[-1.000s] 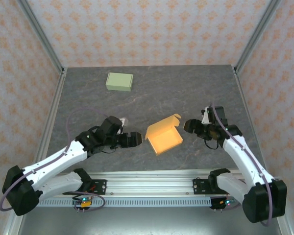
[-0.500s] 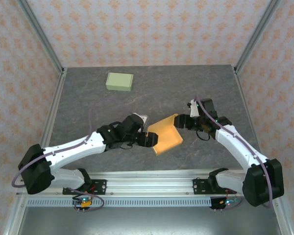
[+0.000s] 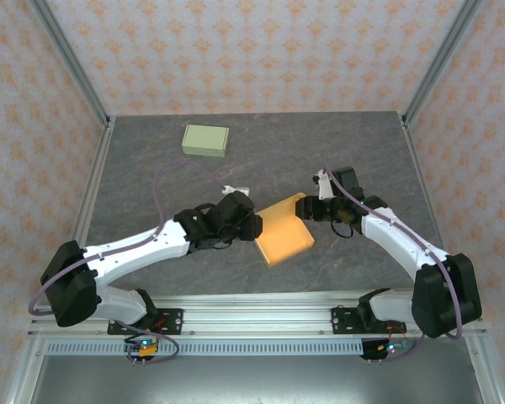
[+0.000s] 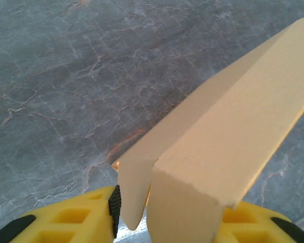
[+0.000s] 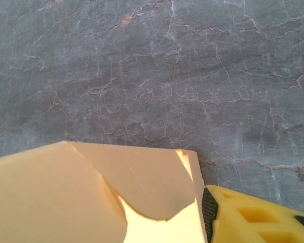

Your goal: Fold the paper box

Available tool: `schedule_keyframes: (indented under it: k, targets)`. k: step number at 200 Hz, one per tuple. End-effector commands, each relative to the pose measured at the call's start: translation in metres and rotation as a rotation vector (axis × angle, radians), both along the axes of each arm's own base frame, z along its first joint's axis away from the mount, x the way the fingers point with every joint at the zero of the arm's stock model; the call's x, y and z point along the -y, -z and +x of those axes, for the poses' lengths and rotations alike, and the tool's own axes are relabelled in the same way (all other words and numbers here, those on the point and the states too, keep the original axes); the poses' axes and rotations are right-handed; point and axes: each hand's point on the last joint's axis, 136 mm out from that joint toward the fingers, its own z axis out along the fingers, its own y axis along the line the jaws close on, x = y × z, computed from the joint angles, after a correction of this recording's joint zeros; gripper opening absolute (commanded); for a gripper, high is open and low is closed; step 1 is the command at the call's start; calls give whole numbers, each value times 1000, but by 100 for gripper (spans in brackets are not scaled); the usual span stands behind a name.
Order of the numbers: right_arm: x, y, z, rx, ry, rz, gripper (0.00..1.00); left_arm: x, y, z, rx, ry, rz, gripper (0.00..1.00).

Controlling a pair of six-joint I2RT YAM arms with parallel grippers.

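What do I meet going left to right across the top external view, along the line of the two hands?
left hand → orange paper box → right hand

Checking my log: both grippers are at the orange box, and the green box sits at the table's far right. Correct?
No. The top external view shows the green box at the table's far left; the rest holds.

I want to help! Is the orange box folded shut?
No: the orange box is still open, with no top folded down.
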Motion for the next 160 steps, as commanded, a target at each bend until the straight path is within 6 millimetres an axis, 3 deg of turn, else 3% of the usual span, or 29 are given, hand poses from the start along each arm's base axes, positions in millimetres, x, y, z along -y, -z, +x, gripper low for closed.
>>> schedule_keyframes:
  k: [1, 38, 84, 112, 160]
  targets:
    - [-8, -22, 16, 90, -29, 9, 53, -7, -5, 8, 27, -22, 66, 38]
    - [-12, -25, 19, 133, -53, 21, 51, -8, -6, 15, 47, -9, 130, 28]
    - [-20, -28, 14, 88, -33, 62, 36, -15, -12, 24, 66, -33, 206, 16]
    - [-29, -28, 7, 90, 52, 84, 31, -25, -14, 32, 70, -94, 266, 8]
    - [-38, -31, 6, 185, 180, 74, 23, -39, -10, 50, 28, -182, 240, 4]
